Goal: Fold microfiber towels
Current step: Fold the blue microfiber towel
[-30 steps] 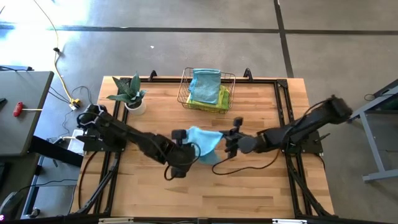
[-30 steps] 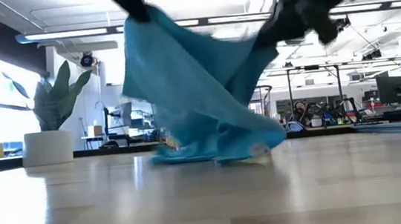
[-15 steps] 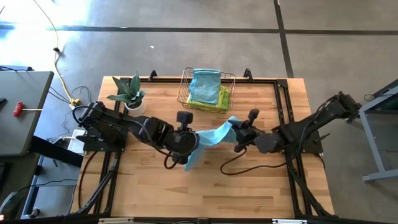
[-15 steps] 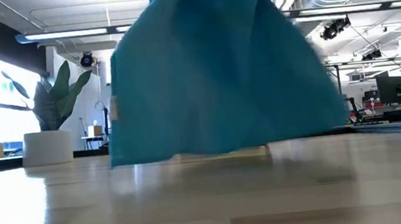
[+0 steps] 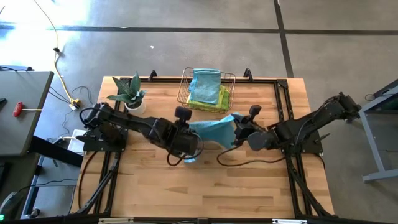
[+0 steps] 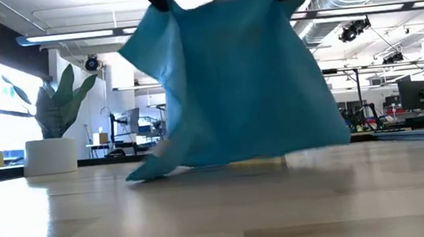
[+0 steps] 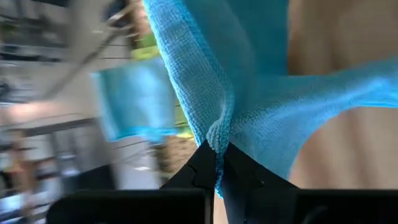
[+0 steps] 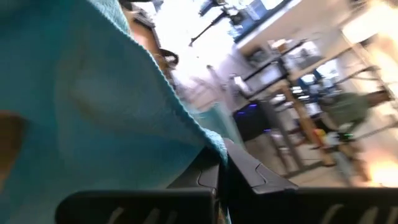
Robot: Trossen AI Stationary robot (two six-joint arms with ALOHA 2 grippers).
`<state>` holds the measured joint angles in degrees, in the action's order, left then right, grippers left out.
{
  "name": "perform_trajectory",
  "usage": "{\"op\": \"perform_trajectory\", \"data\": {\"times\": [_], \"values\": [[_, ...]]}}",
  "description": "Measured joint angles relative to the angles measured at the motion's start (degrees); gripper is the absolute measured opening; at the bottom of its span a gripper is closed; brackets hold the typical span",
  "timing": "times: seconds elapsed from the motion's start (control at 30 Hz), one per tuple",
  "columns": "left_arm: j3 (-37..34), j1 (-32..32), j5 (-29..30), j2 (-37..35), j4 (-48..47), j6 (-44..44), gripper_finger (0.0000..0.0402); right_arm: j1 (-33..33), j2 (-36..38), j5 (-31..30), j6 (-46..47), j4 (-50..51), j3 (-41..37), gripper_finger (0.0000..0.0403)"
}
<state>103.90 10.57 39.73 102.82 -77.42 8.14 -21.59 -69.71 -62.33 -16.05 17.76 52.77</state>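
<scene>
- Left gripper (image 5: 186, 127) is pinching one top corner of the teal blue microfiber towel (image 5: 211, 130) – fingers (image 7: 208, 168) are pressing together on the cloth edge in the left wrist view.
- Right gripper (image 5: 237, 129) is clamping the opposite top corner; in its own wrist view the cloth edge is running straight into the closed fingertips (image 8: 214, 174).
- The towel is hanging between the two grippers above the middle of the light wooden table (image 5: 249, 186), just in front of the wire basket (image 5: 231, 99). In the low view its lower hem (image 6: 201, 163) is brushing or just reaching the tabletop, one bottom corner trailing out to the side.
- More towels – teal on top, lime green under it – are sitting in the basket. The potted plant (image 5: 129, 93) is standing at the table's far left corner, well apart from the work.
- Step in hand, as I read it: spreading the towel flat before the first fold – it is still bunching and sagging in the middle, not taut.
- Next move is calling for: pulling the corners apart to take out the sag, then lowering and dragging toward the near edge so the hem is laying down flat, not rolling under.
</scene>
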Motion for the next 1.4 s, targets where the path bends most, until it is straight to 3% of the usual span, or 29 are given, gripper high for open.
{"op": "perform_trajectory", "data": {"times": [0.2,0.37,0.47,0.57,0.63,0.77,0.9,1.03,1.4], "values": [[0.0,-0.8,10.8,0.0,0.1,5.5,0.0003,2.4,0.0,-5.3,-10.5,-6.3,0.0,0.0000],[0.0,1.7,7.0,0.0,0.4,1.2,0.0003,-0.1,0.0,-4.8,-7.2,-2.5,0.0,0.0000],[0.1,3.9,-1.5,0.4,1.4,-7.2,0.0003,-2.9,0.0,2.3,5.5,5.4,0.0,0.0000],[0.1,6.2,-9.4,3.1,2.0,-16.9,0.0003,-5.4,-0.4,19.1,23.0,13.7,-0.2,0.0000],[0.1,7.8,-11.0,6.4,2.3,-20.8,0.0003,-6.5,-2.0,27.5,31.9,15.3,-1.4,0.0000],[0.1,9.9,-14.6,15.3,5.6,-23.3,0.0003,-9.0,-7.9,36.3,41.5,15.9,-2.5,0.0000],[0.0,10.9,-17.7,22.1,10.1,-23.0,0.0003,-10.7,-14.1,42.9,44.6,16.1,-2.6,0.0000],[0.0,11.2,-18.8,24.4,14.1,-23.0,0.0012,-11.1,-18.2,48.5,44.4,16.4,-2.6,0.0000],[2.8,11.1,-21.2,23.7,17.5,-24.5,0.0088,-10.9,-19.1,49.1,44.4,17.5,-2.6,0.0000]]}}
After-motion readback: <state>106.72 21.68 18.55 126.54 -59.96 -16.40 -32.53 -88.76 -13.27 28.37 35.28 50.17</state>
